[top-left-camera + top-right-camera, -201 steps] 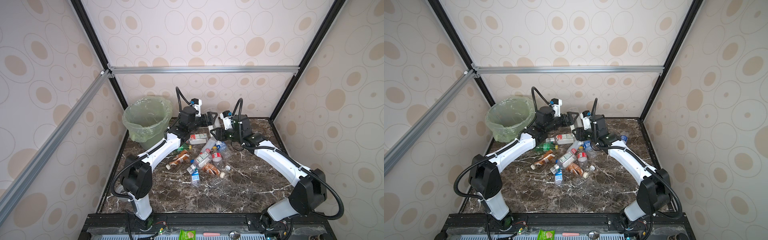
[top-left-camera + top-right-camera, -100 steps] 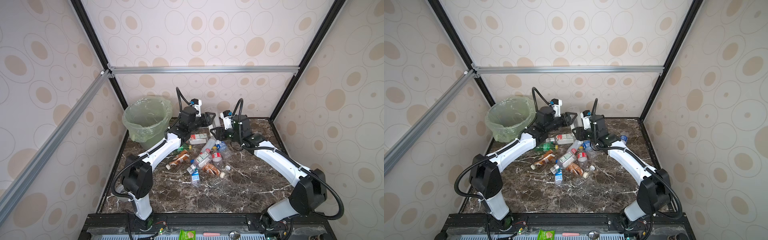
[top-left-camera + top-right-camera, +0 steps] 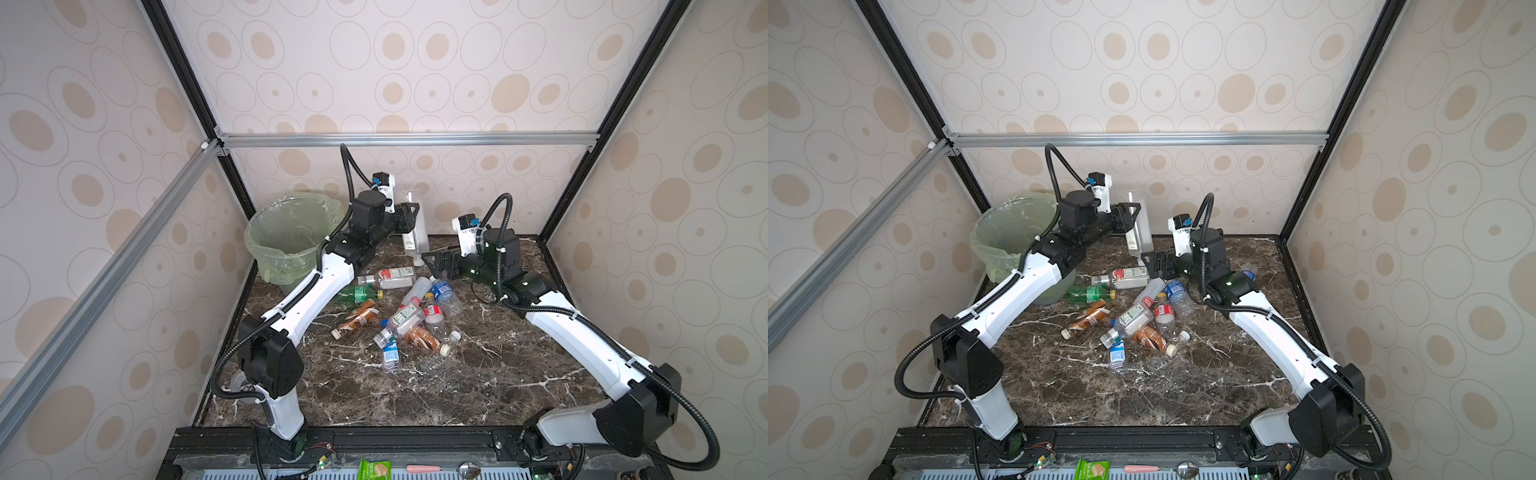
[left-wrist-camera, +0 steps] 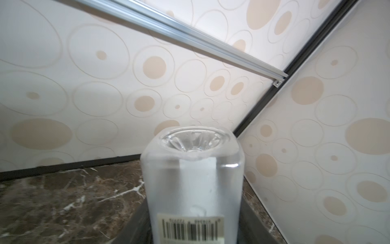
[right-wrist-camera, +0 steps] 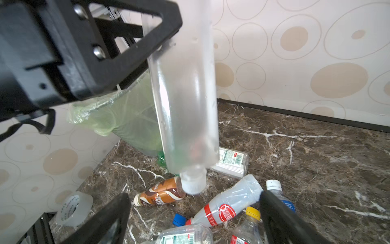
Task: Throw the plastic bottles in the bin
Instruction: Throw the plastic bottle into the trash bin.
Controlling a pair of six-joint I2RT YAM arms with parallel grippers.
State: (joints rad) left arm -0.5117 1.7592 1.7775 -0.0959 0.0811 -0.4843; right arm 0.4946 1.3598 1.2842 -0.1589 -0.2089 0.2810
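Note:
A tall frosted clear bottle (image 3: 415, 239) (image 3: 1138, 237) hangs cap-down at the back of the table, and my left gripper (image 3: 411, 216) (image 3: 1130, 216) is shut on its upper body. In the left wrist view the bottle (image 4: 192, 179) fills the space between the jaws of the left gripper (image 4: 192, 230). My right gripper (image 3: 434, 262) (image 5: 190, 221) stands open just under the bottle's white cap (image 5: 193, 183), apart from it. Several plastic bottles (image 3: 409, 316) (image 3: 1133, 318) lie heaped mid-table. The bin (image 3: 291, 232) (image 3: 1009, 237) (image 5: 130, 118) stands at the back left.
A green bottle (image 3: 358, 294) and a brown-labelled one (image 3: 359, 318) lie nearest the bin. A tape roll (image 5: 73, 208) sits by the left wall. Patterned walls close in on three sides. A green packet (image 3: 374, 469) and a spoon (image 3: 442, 468) lie on the front rail.
My left gripper closed on the frosted bottle. My right gripper then opened and let go of it. Both arms have risen a little and drawn apart.

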